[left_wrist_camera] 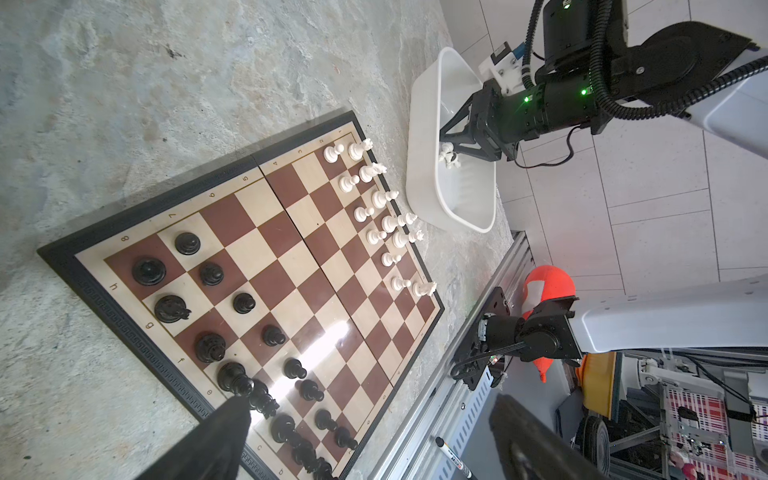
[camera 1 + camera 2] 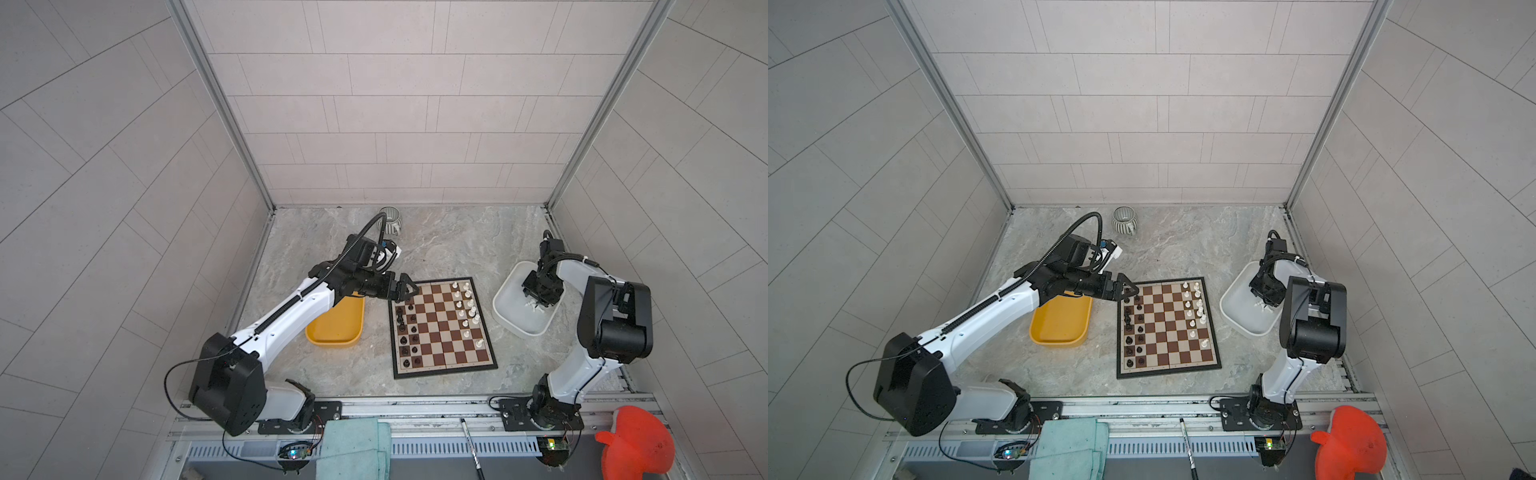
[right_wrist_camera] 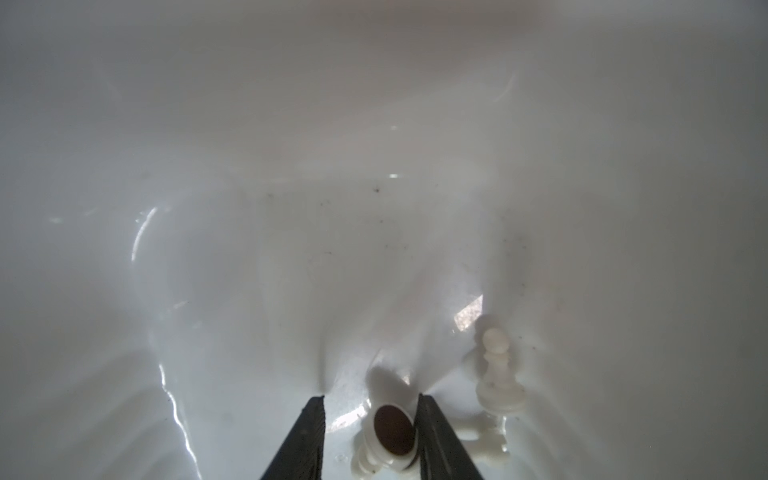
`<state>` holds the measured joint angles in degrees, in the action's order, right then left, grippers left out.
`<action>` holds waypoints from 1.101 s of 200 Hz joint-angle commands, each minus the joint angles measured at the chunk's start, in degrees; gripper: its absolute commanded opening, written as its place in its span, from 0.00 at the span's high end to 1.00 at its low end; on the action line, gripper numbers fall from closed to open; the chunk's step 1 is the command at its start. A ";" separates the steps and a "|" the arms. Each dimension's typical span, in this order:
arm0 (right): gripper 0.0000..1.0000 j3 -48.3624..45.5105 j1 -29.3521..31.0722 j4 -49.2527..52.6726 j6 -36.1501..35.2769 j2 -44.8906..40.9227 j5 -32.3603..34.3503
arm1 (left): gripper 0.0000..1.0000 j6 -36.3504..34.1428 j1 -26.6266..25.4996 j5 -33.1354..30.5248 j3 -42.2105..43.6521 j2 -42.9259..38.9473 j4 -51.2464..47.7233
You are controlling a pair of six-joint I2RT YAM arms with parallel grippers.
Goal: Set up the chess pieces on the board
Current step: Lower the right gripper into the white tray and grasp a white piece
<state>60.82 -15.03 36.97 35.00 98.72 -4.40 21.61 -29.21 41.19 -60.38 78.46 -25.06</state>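
In both top views, the flat square chessboard with brown and cream squares (image 2: 440,332) is seen lying on the grey marbled desk (image 2: 457,249), below the middle of the frame. The small black plastic chessmen (image 2: 402,328) are stood along its left edge, and the small white plastic chessmen (image 2: 472,311) along its right edge. The left pincer (image 2: 406,289) is held over the board's upper left corner, beside the yellow plastic tray (image 2: 332,332). The right pincer (image 2: 537,302) is seen inside the white plastic tray (image 2: 505,297) at the right.

In the left wrist view, the left pincer (image 1: 368,401) is shown spread wide, with nothing held between its jaws.

In the right wrist view, the right pincer (image 3: 371,397) is seen partly closed astride a lying white piece (image 3: 392,432). One finger (image 3: 436,436) is laid against its base and a gap is left on the other side, so no firm hold is shown. A second white pawn (image 3: 498,370) is seen just beside it in the tray.
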 commanded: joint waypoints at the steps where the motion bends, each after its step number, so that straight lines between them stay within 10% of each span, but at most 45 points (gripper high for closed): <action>1: 0.59 0.07 -0.19 1.79 0.20 0.86 -0.58 | 0.03 -0.51 0.28 0.56 -0.79 0.28 1.06; 220: 0.74 -0.46 5.35 2.88 -3.54 1.48 2.15 | 0.02 1.33 1.94 -0.75 0.24 -0.23 2.03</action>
<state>60.47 -10.63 38.15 31.79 99.39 -3.70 22.72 -27.73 40.75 -60.38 78.46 -23.79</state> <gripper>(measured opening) 0.289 0.976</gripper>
